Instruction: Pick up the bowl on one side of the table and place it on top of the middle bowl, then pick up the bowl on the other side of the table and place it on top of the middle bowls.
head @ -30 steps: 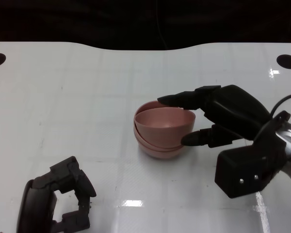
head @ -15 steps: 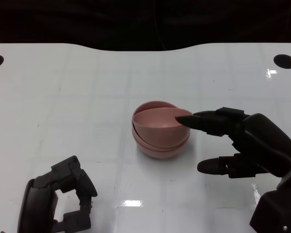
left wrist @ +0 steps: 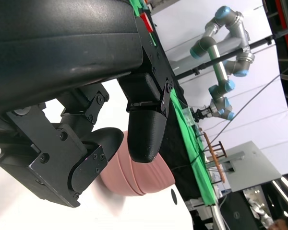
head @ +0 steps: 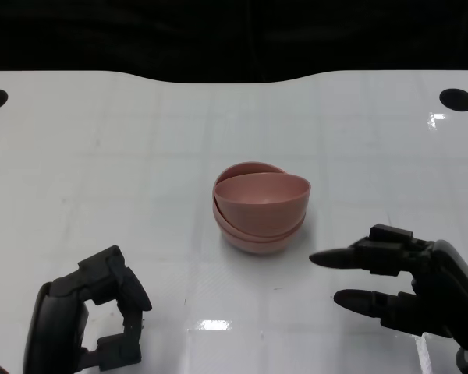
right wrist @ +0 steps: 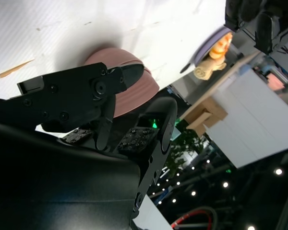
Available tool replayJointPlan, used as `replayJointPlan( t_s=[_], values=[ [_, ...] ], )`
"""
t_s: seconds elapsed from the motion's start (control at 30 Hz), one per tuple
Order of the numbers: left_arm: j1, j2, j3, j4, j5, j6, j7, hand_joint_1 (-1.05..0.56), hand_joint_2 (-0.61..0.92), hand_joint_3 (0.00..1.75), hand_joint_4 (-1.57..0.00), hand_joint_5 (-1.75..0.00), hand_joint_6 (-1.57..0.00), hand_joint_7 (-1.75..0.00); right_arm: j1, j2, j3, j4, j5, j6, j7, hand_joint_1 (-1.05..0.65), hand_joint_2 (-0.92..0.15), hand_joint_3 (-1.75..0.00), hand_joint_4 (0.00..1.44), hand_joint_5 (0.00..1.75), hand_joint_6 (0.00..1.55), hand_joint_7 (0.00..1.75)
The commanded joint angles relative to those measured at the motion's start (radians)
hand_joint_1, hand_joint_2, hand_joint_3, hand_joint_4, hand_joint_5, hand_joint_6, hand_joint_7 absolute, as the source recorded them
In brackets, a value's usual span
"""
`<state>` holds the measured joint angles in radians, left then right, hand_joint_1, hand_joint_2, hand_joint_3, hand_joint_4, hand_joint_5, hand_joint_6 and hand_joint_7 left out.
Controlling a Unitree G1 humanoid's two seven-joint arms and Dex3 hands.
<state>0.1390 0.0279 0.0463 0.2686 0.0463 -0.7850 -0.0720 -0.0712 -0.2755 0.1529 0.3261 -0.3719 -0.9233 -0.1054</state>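
**Pink bowls stacked mid-bench, both hands empty**

At the lower left of the head view, the left hand [head: 90, 319] sits low over the white bench [head: 101, 156], its black fingers curled inward toward the palm with nothing between them. It lies well apart from the bowls. In the left wrist view its fingers [left wrist: 146, 129] show large in the foreground, and the pink stack [left wrist: 137, 175] shows beyond them, untouched.

In the middle of the bench stands the stack of pink bowls [head: 261, 209], nested one inside another. The top bowl [head: 263, 193] sits tilted, its rim higher on the right than on the left, so it does not lie flush with those beneath it.

At the lower right, the right hand [head: 409, 284] is empty, its fingers spread and stretched leftward toward the stack, with clear bench between their tips and the bowls. In the right wrist view the stack [right wrist: 122, 91] shows past its fingers [right wrist: 86, 91].

Two dark round holes [head: 458, 99] mark the far corners of the bench.
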Motion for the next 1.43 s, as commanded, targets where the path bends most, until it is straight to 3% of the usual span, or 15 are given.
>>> replayJointPlan(
  t_s=[0.03, 0.07, 0.13, 0.33, 0.47, 0.63, 1.0, 1.3, 1.43],
  values=[
    [0.000, 0.020, 0.008, 0.015, -0.018, -0.020, -0.002, -0.01, 0.34, 1.50, -0.95, -1.75, -0.86, -1.56, -0.044, 0.022, -0.025, 0.091, 0.000, -0.076, -0.054, 0.04, -0.63, -0.61, 0.81, 1.29, 0.98, 0.67],
    [-0.001, 0.021, 0.009, 0.017, -0.020, -0.021, -0.002, -0.01, 0.34, 1.51, -0.95, -1.75, -0.86, -1.55, -0.053, 0.029, -0.027, 0.116, 0.002, -0.094, -0.062, 0.06, -0.43, -0.99, 0.83, 1.34, 0.95, 0.80],
    [-0.001, 0.025, 0.009, 0.021, -0.027, -0.022, -0.005, 0.00, 0.34, 1.50, -0.95, -1.75, -0.87, -1.54, -0.070, 0.035, -0.029, 0.158, 0.011, -0.126, -0.067, 0.13, -0.23, -1.39, 0.88, 1.44, 0.94, 0.98],
    [-0.004, 0.030, 0.009, 0.035, -0.040, -0.028, -0.011, 0.00, 0.34, 1.51, -0.95, -1.73, -0.87, -1.53, -0.098, 0.049, -0.029, 0.235, 0.052, -0.165, -0.047, 0.19, -0.15, -1.72, 0.99, 1.63, 0.97, 1.24],
    [-0.004, 0.031, 0.010, 0.038, -0.042, -0.029, -0.009, 0.01, 0.33, 1.52, -0.96, -1.71, -0.88, -1.50, -0.111, 0.058, -0.033, 0.253, 0.059, -0.179, -0.044, 0.20, -0.12, -1.74, 1.03, 1.74, 0.96, 1.44],
    [-0.006, 0.035, 0.007, 0.043, -0.055, -0.028, -0.018, 0.02, 0.31, 1.55, -0.97, -1.70, -0.89, -1.50, -0.112, 0.066, -0.032, 0.249, 0.075, -0.165, -0.024, 0.24, -0.09, -1.75, 1.06, 1.75, 0.95, 1.54],
    [-0.020, 0.035, 0.014, 0.064, -0.068, -0.026, -0.018, 0.02, 0.32, 1.54, -0.98, -1.68, -0.90, -1.50, -0.118, 0.072, -0.038, 0.264, 0.083, -0.161, 0.013, 0.26, -0.09, -1.75, 1.05, 1.73, 0.96, 1.55],
    [-0.032, 0.040, 0.008, 0.076, -0.054, -0.017, -0.020, 0.01, 0.26, 1.63, -0.97, -1.69, -0.92, -1.48, -0.142, 0.073, -0.038, 0.304, 0.084, -0.174, 0.016, 0.23, -0.09, -1.75, 1.07, 1.73, 0.97, 1.52],
    [-0.041, 0.037, 0.009, 0.096, -0.053, -0.036, -0.016, 0.00, 0.22, 1.64, -1.01, -1.66, -0.93, -1.48, -0.145, 0.075, -0.035, 0.304, 0.104, -0.165, 0.032, 0.32, -0.03, -1.75, 1.08, 1.71, 0.98, 1.51]
  ],
)
